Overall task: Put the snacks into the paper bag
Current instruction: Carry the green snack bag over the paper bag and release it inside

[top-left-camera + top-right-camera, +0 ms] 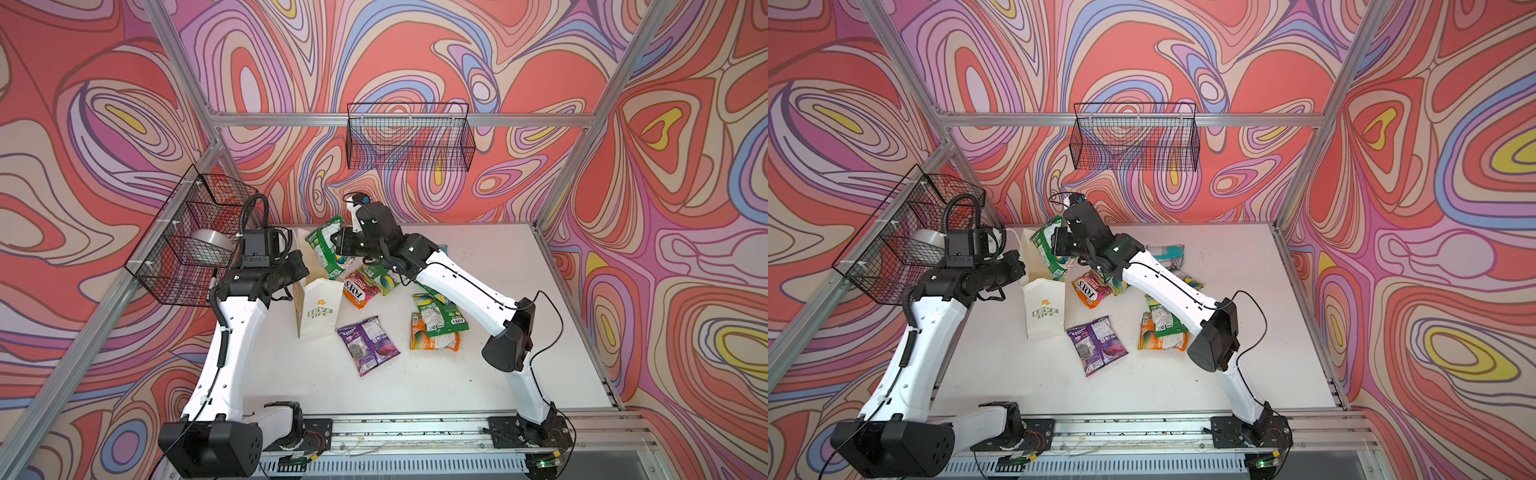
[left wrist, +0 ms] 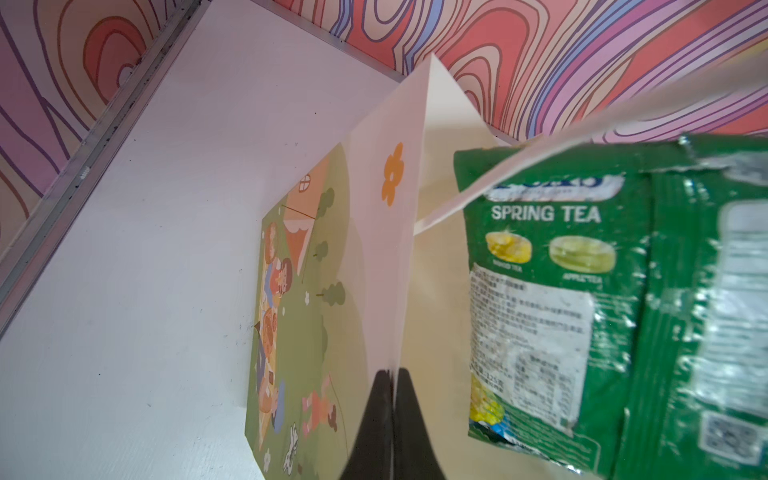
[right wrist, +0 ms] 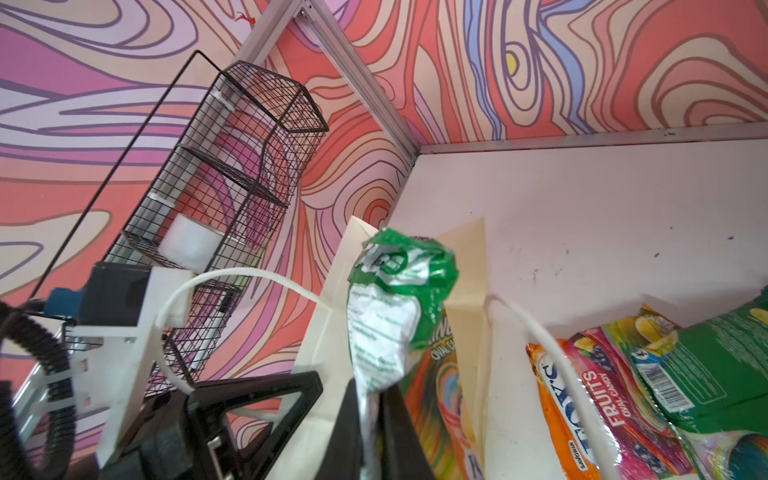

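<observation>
**Holding a green packet at the bag's mouth**

Pinches the rim of the paper bag [image 1: 320, 309] with the left gripper [image 2: 392, 376], jaws pressed flat together on the paper; stands the bag upright near the far left corner of the table [image 1: 478, 374], mouth spread open; clamps one crimped end of a green packet [image 1: 326, 245] in the right gripper [image 3: 376, 399], jaws closed tight on the foil; holds it just ahead of the fingertips, between the bag's two walls, how deep unclear; shows an orange packet [image 1: 358, 293] just right of the bag, a purple packet [image 1: 368, 345] near its front corner, both flat on the table.
</observation>
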Controlling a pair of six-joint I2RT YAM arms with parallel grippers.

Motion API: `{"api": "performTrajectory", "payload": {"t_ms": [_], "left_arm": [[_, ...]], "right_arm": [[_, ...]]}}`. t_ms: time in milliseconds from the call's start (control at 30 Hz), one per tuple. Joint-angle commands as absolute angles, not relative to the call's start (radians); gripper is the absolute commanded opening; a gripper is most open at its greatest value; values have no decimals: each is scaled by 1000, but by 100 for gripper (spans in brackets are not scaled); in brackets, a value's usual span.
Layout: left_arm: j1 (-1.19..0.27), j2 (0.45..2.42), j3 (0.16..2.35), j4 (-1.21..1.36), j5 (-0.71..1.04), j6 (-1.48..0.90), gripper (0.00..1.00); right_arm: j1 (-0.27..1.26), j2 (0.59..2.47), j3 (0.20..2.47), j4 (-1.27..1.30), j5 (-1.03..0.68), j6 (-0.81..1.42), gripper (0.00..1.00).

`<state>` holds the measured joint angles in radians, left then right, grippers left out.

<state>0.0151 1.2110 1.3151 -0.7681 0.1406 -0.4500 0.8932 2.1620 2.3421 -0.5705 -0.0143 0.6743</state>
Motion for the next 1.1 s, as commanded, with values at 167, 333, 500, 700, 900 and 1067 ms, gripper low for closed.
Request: {"api": "performTrajectory", "payload": {"t_ms": [167,333,500,700,900,1067], "left_arm": [[25,1202,1300,-717,195,-463,0],[25,1203,1295,-709,205,-464,0],[25,1208,1293,-702,219,-466,0],[25,1209,1292,-702,217,-466,0],[26,1209,1293,-714,183,-471,0],[35,1230,1296,-715,210,-479,0]], "right_arm": [[936,2223,2402,-598,31,682,0],[947,2244,2412,-580,9,695,0],[955,2255,2427,-554,-15,691,17],[959,2244,2418,-509,-59,665,43],[969,2221,2461,-528,-82,577,55],[979,2127,2459,-595,-11,473,68]]}}
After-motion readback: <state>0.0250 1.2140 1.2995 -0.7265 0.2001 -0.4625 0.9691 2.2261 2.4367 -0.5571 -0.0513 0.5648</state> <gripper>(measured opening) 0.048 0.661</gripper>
